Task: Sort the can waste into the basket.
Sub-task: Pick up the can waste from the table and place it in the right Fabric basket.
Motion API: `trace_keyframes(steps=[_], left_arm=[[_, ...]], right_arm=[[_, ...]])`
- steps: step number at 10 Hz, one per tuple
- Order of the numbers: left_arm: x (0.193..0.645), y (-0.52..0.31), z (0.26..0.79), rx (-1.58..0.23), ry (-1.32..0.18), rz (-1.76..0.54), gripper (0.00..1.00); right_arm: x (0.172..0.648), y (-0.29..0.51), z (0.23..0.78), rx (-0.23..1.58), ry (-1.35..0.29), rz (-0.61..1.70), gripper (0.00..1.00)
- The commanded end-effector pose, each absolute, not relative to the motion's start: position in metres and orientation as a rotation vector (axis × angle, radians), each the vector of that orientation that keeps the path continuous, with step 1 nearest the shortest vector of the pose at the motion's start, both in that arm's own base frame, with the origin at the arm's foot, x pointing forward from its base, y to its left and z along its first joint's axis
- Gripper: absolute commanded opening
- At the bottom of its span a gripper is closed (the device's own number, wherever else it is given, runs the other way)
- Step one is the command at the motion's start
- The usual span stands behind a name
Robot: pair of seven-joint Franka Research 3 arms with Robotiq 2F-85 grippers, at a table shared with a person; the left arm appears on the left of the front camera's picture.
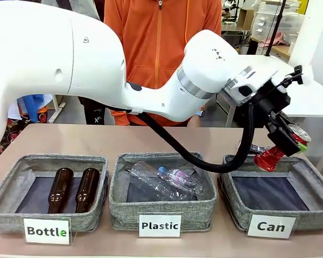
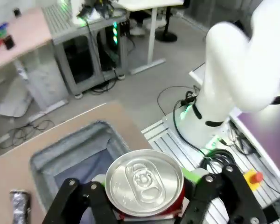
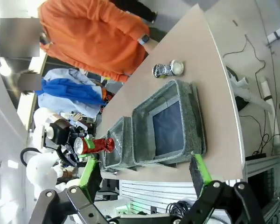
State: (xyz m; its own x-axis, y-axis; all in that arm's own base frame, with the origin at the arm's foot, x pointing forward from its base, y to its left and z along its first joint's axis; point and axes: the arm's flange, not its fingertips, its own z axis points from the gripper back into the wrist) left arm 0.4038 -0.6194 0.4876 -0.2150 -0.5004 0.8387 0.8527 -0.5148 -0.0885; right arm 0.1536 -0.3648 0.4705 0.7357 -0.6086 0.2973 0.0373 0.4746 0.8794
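A red can (image 1: 272, 156) with a silver top (image 2: 143, 181) hangs tilted over the back edge of the grey basket labelled "Can" (image 1: 234, 207). My left gripper (image 1: 282, 142) has reached across to the right and is shut on it. In the left wrist view the gripper's fingers (image 2: 81, 200) clamp the can's sides above the basket (image 2: 70, 151). A crushed dark can (image 1: 255, 149) lies on the table just behind the basket, also visible as the crushed can (image 3: 167, 69). My right gripper (image 3: 144, 172) stands open and holds nothing, off the table's side near the basket (image 3: 196, 121).
The "Plastic" bin (image 1: 162, 207) in the middle holds clear bottles (image 1: 167, 183). The "Bottle" bin (image 1: 48, 209) at left holds two brown bottles (image 1: 72, 189). A person in an orange jacket (image 1: 161, 37) stands at the far side.
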Motion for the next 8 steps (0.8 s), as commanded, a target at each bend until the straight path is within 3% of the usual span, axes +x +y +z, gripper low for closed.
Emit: trace_keyframes(steps=[1,2,3,4,6,8], left_arm=[[0.398,-0.594,0.495,-1.087,-0.491,-1.842,0.29],[0.404,-0.619,0.488,-1.08,-0.499,-1.862,0.29],[0.412,-0.641,0.483,-0.875,-0.436,-1.853,0.29],[0.418,-0.675,0.474,-0.792,-0.418,-1.847,0.29],[0.418,-0.712,0.455,-0.706,-0.259,-1.797,0.29],[0.414,-0.728,0.451,-0.622,-0.238,-1.772,0.29]], right_arm=[[0.151,-0.357,0.478,0.961,-0.657,-0.41,1.0],[0.151,-0.357,0.478,0.961,-0.657,-0.41,1.0],[0.151,-0.357,0.478,0.961,-0.657,-0.41,1.0],[0.151,-0.357,0.478,0.961,-0.657,-0.41,1.0],[0.151,-0.357,0.478,0.961,-0.657,-0.41,1.0],[0.151,-0.357,0.478,0.961,-0.657,-0.41,1.0]])
